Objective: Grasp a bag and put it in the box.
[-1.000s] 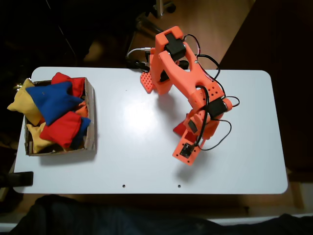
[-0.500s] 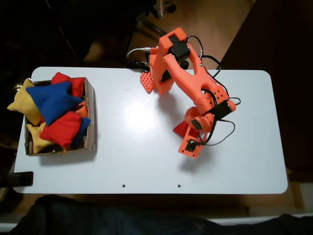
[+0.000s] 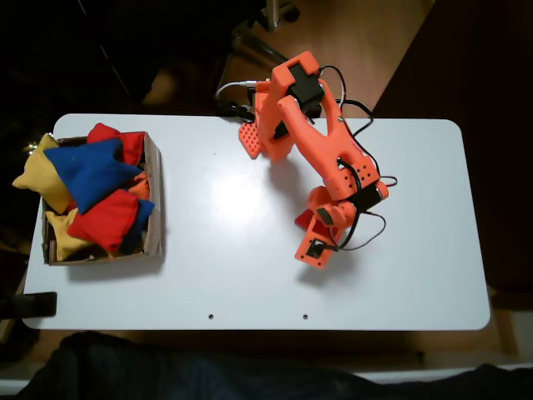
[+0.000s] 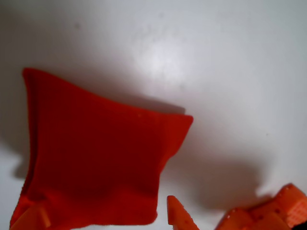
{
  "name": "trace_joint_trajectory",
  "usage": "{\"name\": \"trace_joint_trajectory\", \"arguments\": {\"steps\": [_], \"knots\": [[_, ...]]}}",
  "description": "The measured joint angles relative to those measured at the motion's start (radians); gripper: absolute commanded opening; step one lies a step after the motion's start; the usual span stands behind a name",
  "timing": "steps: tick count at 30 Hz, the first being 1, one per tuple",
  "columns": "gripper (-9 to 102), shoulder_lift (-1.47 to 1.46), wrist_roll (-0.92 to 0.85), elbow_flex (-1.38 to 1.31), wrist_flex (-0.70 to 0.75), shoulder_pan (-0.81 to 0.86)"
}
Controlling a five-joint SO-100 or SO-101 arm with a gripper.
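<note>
A red bag [image 4: 96, 163] lies flat on the white table, taking up the left half of the wrist view. My gripper [image 4: 103, 218] is open and low over its near edge. One orange fingertip [image 4: 29, 218] sits at the bag's left corner, the other fingertip [image 4: 176, 215] just off its right side. In the fixed view only a sliver of the bag [image 3: 303, 219] peeks out from under the orange wrist, with the gripper [image 3: 311, 227] mostly hidden by the arm. The brown cardboard box [image 3: 156, 171] stands at the table's left end.
The box is heaped with beanbags: a blue one [image 3: 87, 171] on top, red ones [image 3: 108, 221] beside it, and yellow ones [image 3: 37, 179] spilling over the box's left wall. The arm's base [image 3: 266, 125] sits at the back edge. Bare white table [image 3: 225, 233] separates bag and box.
The wrist has swung slightly left and settled lower over the red bag, covering more of it. The box and its beanbags have not moved.
</note>
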Motion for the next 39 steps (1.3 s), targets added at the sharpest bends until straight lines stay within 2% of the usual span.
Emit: {"name": "trace_joint_trajectory", "arguments": {"steps": [18,27,33,37,39], "knots": [[47,-0.014,0.120,0.094,-0.190,0.012],[20,0.026,0.196,0.133,-0.245,0.008],[9,0.089,0.202,0.166,-0.249,0.008],[6,0.137,0.210,0.196,-0.249,0.009],[0,0.158,0.216,0.206,-0.247,0.009]]}}
